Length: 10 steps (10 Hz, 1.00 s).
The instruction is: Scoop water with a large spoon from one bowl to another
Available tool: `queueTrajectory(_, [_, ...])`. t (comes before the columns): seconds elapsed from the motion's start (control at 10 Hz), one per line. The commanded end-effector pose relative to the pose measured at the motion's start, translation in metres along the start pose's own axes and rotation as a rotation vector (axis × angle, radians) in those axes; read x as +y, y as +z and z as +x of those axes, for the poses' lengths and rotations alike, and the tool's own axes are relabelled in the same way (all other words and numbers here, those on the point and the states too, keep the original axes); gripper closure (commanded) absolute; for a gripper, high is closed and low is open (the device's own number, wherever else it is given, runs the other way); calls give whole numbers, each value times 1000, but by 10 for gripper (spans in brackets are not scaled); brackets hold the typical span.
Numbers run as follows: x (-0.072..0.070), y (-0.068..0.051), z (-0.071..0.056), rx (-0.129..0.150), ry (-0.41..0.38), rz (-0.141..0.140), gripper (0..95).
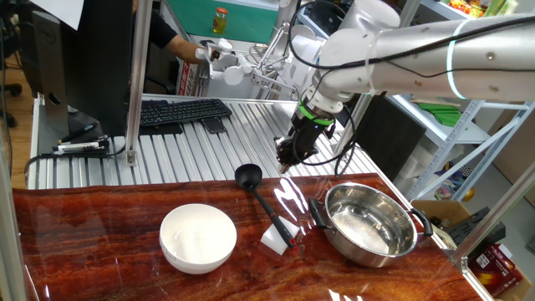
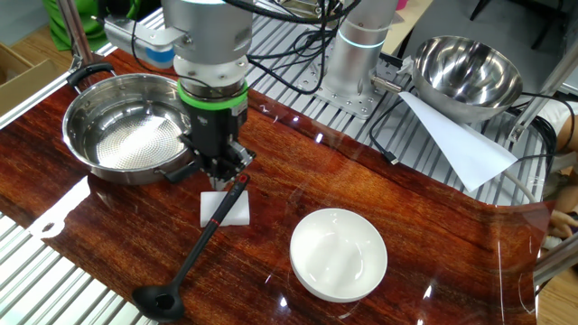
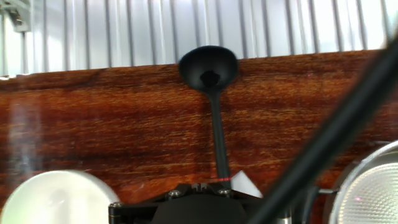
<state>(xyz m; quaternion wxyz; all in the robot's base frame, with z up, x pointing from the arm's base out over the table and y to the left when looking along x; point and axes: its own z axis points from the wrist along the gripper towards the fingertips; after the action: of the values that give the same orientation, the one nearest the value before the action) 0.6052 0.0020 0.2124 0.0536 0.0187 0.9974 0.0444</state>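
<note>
The large spoon [image 1: 269,209], a black ladle, lies on the wooden table. Its cup [image 3: 209,65] points at the slatted metal edge, and its red-marked handle end rests on a white block [image 2: 226,211]. My gripper [image 1: 285,161] is shut with nothing in it, well above that handle end [image 2: 241,181]. In the hand view only its black body shows at the bottom edge. The steel bowl [image 1: 335,197] stands beside the block, and the white bowl [image 1: 198,238] is on the handle's other side. I cannot make out water in either bowl.
A second steel bowl [image 2: 470,72] and a white paper sheet [image 2: 456,140] lie past the robot base [image 2: 357,54]. A keyboard [image 1: 180,111] sits on the slatted surface. A person's gloved hand [image 1: 213,54] works at the back. A dark cable [image 3: 336,130] crosses the hand view.
</note>
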Motion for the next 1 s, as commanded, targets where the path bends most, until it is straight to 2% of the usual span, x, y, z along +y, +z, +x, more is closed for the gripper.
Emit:
queueTrajectory(0.1, [6, -12, 5, 4, -17, 7, 950])
queueTrajectory(0.2, [8, -16, 7, 8, -16, 2, 950])
queueTrajectory(0.3, [11, -24, 9, 25, -7, -4, 950])
queueTrajectory(0.4, [12, -27, 9, 28, 0, -21, 950])
queueTrajectory(0.5, [14, -31, 11, 38, -2, -20, 950])
queueTrajectory(0.7, [15, -33, 12, 41, -5, -14, 950])
queueTrajectory(0.9, [16, -34, 12, 50, -47, 10, 950])
queueTrajectory(1.0, [16, -34, 12, 51, -63, 9, 950])
